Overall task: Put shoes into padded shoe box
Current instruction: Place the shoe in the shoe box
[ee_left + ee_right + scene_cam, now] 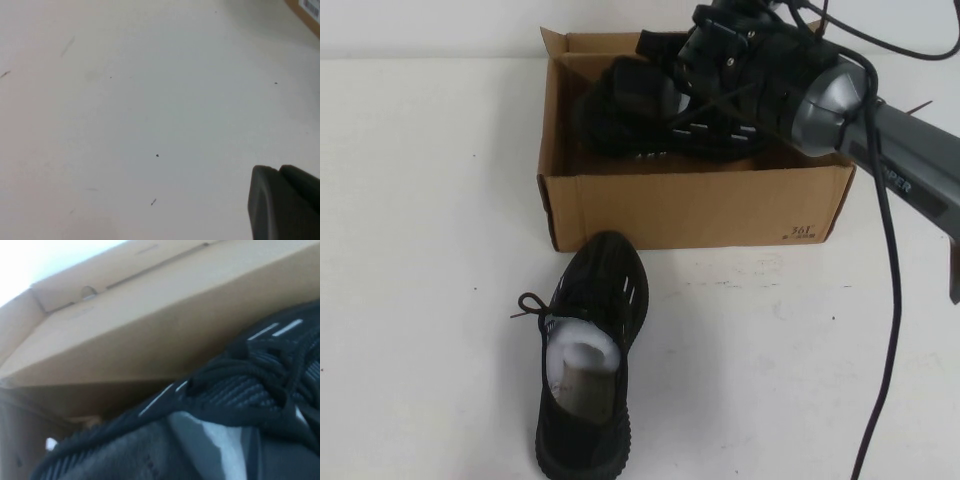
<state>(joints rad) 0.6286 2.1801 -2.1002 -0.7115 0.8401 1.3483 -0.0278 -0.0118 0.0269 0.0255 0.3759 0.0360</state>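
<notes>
While the high view shows the right hand closed on one shoe inside the box, its wrist view shows only knit and cardboard. The second shoe lies on the tabletop before the box. The left hand shows only in its wrist view, over bare tabletop; its state I cannot tell.

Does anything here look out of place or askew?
One sneaker lies outside on the table, toe against the shoe box. The right gripper, shut, holds the other sneaker in the box. Left gripper is parked over bare table.
</notes>
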